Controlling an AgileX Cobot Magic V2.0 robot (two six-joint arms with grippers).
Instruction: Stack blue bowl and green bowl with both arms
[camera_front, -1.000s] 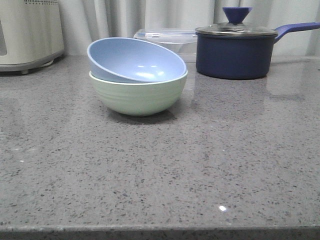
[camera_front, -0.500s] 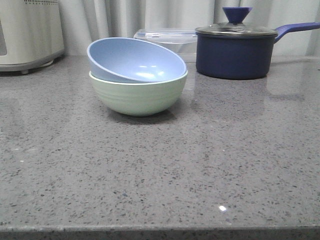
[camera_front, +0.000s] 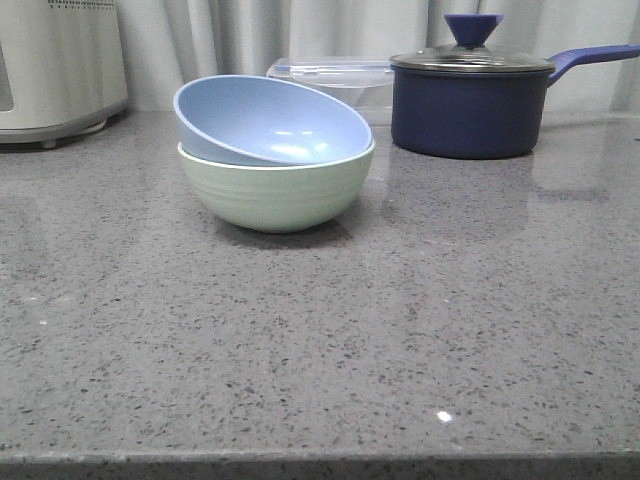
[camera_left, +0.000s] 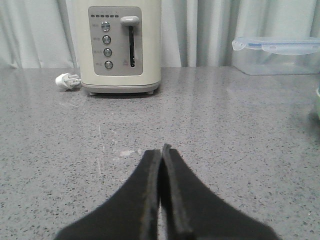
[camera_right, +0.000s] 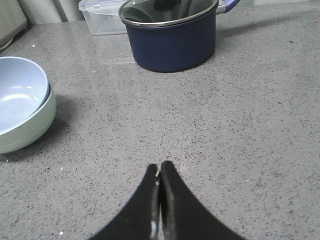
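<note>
The blue bowl (camera_front: 270, 122) sits tilted inside the green bowl (camera_front: 275, 190) on the grey counter, its left rim raised. Both show in the right wrist view too, the blue bowl (camera_right: 17, 95) inside the green bowl (camera_right: 30, 127). A sliver of the green bowl (camera_left: 318, 102) shows at the edge of the left wrist view. My left gripper (camera_left: 161, 150) is shut and empty above bare counter, well away from the bowls. My right gripper (camera_right: 159, 166) is shut and empty above the counter, apart from the bowls. Neither arm shows in the front view.
A dark navy lidded saucepan (camera_front: 470, 100) stands at the back right, its handle pointing right. A clear lidded box (camera_front: 335, 78) stands behind the bowls. A cream toaster (camera_front: 55, 65) stands at the back left, with a white plug (camera_left: 67, 81) beside it.
</note>
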